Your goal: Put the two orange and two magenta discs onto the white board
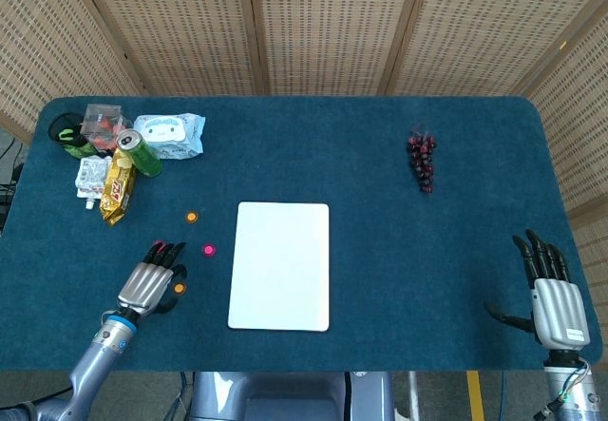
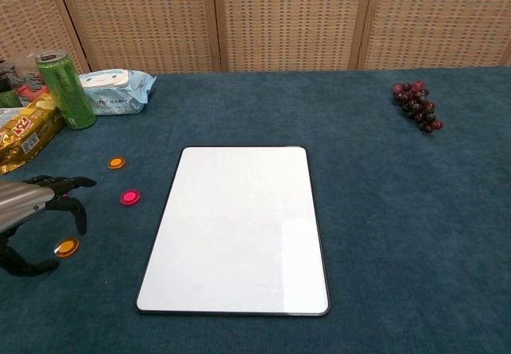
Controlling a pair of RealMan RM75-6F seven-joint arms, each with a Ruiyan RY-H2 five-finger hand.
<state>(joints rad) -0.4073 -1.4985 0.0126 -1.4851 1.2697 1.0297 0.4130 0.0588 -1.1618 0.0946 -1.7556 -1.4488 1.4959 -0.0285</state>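
- Left hand [image 1: 147,284] is hovering low at the near left of the blue table [image 1: 380,155], its forearm reaching in from the near-left corner and its fingers [image 2: 68,183] spread and curved toward the right; it is holding nothing.
- One orange disc [image 2: 66,248] is lying flat just beside the fingertips of that hand, between thumb and fingers in the chest view; whether anything is touching it cannot be told.
- A magenta disc [image 1: 209,249] is sitting between the hand and the white board [image 1: 280,265], and a second magenta one [image 1: 160,245] is peeking out at the far edge of the fingers.
- The other orange disc [image 1: 191,217] is lying farther away, near the snack packet [image 1: 117,189].
- The white board is lying flat at the table's middle with its long axis running near to far; nothing is resting on it.
- Right hand [image 1: 553,296] is hovering above the near right edge, fingers straight and apart, pointing far, thumb sticking out to the left, empty.
- A green can [image 2: 66,89], a wipes pack [image 2: 116,90] and a bunch of grapes [image 1: 422,162] are sitting along the far side.
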